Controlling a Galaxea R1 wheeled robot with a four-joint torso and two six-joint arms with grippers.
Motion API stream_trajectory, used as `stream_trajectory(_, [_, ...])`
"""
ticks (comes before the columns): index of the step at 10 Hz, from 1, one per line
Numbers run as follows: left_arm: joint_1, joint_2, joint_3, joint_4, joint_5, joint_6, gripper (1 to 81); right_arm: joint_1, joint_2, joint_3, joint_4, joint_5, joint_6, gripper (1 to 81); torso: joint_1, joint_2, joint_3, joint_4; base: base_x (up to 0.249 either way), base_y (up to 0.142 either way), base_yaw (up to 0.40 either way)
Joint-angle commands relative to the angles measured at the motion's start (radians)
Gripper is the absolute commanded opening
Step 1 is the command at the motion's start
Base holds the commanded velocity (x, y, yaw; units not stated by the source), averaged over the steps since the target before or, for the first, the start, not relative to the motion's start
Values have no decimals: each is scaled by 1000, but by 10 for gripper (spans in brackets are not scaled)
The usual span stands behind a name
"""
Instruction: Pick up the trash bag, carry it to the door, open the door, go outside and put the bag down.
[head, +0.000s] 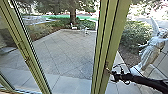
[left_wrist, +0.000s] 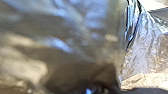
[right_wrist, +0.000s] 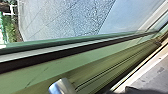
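Right gripper (head: 114, 74): four o'clock, at door frame (head: 113, 42). Trash bag (left_wrist: 75, 45): close to left wrist. Jaws, both sides: cannot tell. CAUTION: misaligned force may slip off handle (right_wrist: 62, 86); narrow clearance may tear bag.

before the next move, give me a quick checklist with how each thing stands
1. Trash bag with the robot: ok, shiny plastic close at the left wrist.
2. Bag firmly held: cannot tell.
3. Right gripper at the door frame: ok, beside its edge.
4. Door open wide enough: cannot tell.
5. Paving ahead for the bag: ok, beyond the frame.
6. Bag put down outside: not ok.
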Motion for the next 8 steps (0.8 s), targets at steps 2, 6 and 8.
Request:
stream_trajectory(2, [-12,-20,1,0,108,5,10,60,55,-81,-47,-125,-10,811,0,0,0,0,0,0,0])
stream_trajectory(6, [-12,-17,1,0,107,5,10,60,64,-104,-47,-123,-22,811,0,0,-69,0,38,0,0])
stream_trajectory(8, [-12,-19,1,0,107,5,10,65,66,-104,-47,-123,-21,811,-1,-2,-101,-1,86,0,0])
